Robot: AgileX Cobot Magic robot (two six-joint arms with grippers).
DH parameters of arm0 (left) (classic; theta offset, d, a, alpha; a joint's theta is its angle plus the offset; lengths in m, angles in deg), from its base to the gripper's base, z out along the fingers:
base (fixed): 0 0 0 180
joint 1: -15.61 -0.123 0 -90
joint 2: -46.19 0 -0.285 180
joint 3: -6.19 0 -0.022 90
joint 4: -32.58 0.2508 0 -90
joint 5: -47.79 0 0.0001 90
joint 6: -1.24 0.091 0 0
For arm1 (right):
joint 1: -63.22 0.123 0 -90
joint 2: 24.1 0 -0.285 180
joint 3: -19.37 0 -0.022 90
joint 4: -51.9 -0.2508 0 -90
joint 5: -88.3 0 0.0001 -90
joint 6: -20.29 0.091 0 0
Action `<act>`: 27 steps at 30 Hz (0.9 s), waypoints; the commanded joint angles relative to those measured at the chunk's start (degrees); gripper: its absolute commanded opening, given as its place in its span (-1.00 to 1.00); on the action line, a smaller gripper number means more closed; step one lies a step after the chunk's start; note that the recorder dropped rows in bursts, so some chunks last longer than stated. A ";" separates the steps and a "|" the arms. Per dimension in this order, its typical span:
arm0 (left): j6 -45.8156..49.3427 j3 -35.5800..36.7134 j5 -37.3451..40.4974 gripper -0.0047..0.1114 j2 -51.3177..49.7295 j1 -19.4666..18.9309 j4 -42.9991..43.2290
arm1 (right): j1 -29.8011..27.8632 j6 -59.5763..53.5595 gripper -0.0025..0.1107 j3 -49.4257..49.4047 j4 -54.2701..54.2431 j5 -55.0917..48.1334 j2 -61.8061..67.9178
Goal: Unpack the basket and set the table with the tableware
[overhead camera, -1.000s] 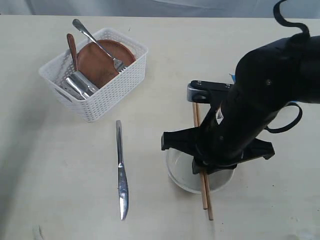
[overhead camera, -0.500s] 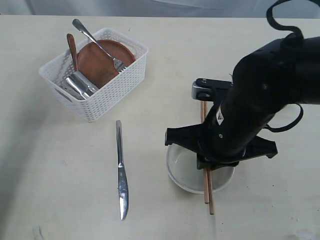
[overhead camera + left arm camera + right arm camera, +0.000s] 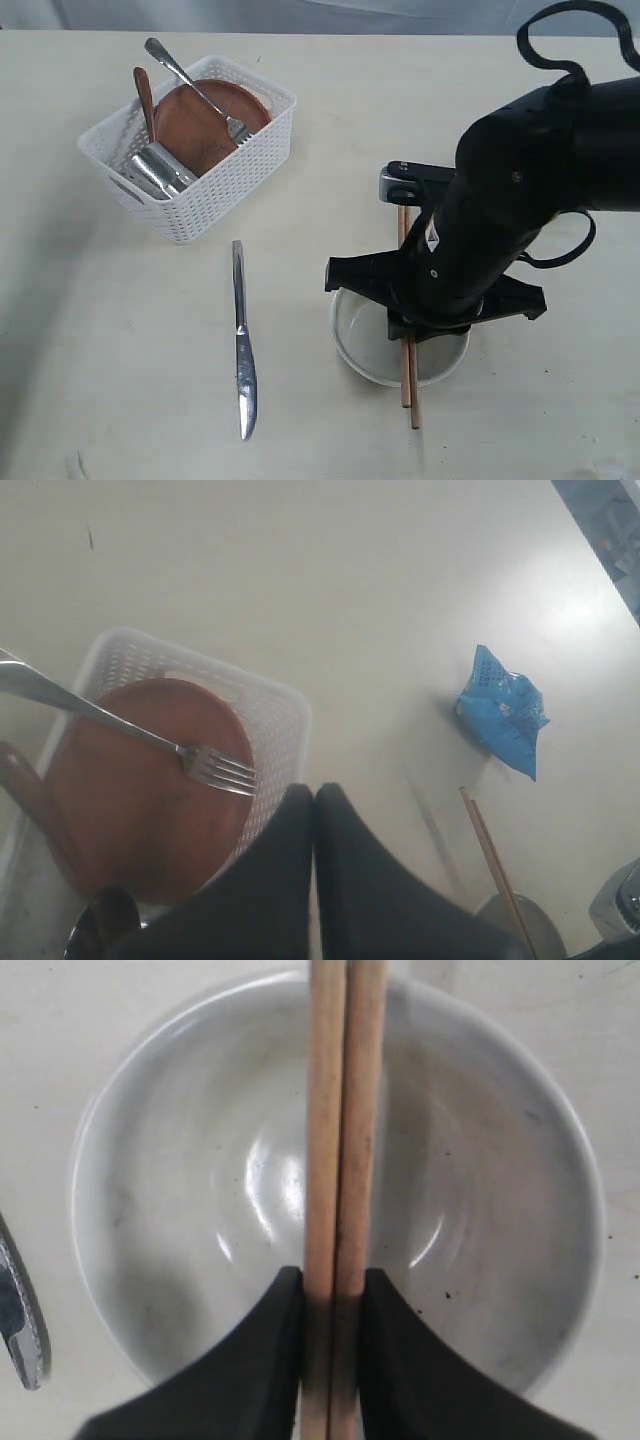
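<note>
Pinches two smooth pale wooden chopsticks, side by side, in right claw, glossy off-white bowl directly beneath; holds left claw pressed closed.

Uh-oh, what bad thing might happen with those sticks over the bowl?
The right gripper pinches both chopsticks over the bowl. If let go here, they might roll off its rim or tip it. Pinched side by side, one could also slip out. The knife lies near, so a rolling stick may knock it.
</note>
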 commanded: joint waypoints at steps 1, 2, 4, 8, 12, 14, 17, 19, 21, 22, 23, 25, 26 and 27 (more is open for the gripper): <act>0.21 0.36 -0.34 -0.91 0.04 -0.19 -1.11 | -0.01 0.03 -0.93 -0.04 0.00 0.18 0.17; 0.21 0.36 -0.34 -0.91 0.04 -0.19 -1.11 | -0.01 0.03 -0.93 -0.04 -0.25 0.04 0.50; 0.21 0.36 -0.34 -0.91 0.04 -0.19 -1.11 | -0.01 -0.22 -0.91 -0.04 -0.78 -0.21 1.06; 0.21 0.36 -0.34 -0.91 0.04 -0.19 -1.11 | -0.01 -0.22 -0.81 -0.04 -0.95 0.42 1.40; 0.21 0.36 -0.34 -0.91 0.04 -0.19 -1.11 | -0.01 -0.22 -0.65 -0.04 -0.59 0.30 1.40; 0.21 0.36 -0.34 -0.91 0.04 -0.19 -1.11 | -0.01 -0.22 -0.54 -0.04 -0.43 0.30 1.40; 0.21 0.36 -0.34 -0.91 0.04 -0.19 -1.11 | -0.01 -0.22 -0.36 -0.04 -0.43 0.30 1.40; 0.21 0.36 -0.34 -0.91 0.04 -0.19 -1.11 | -0.01 -0.22 -0.33 -0.04 -0.43 0.30 1.40; 0.21 0.36 -0.20 -0.91 0.04 -0.19 -1.11 | -0.01 -0.22 -0.33 -0.04 0.09 0.18 0.75; 0.21 0.36 -0.20 -0.91 0.04 -0.19 -1.11 | -0.01 -0.22 -0.33 -0.04 0.43 0.06 -0.02; 0.21 0.36 -0.20 -0.91 0.04 -0.19 -1.11 | -0.01 -0.22 -0.33 -0.04 0.74 -0.22 -1.07; 0.21 0.36 -0.20 -0.91 0.04 -0.19 -1.11 | -0.01 -0.26 -0.33 -0.04 2.56 -1.93 -3.77; 0.33 0.36 -0.12 -0.91 0.04 -0.19 -1.11 | -0.01 -0.26 -0.33 -0.04 3.67 -3.07 -5.38; 0.33 0.36 -0.12 -0.91 0.04 -0.19 -1.11 | -0.01 -0.35 -0.33 -0.04 4.56 -4.25 -7.08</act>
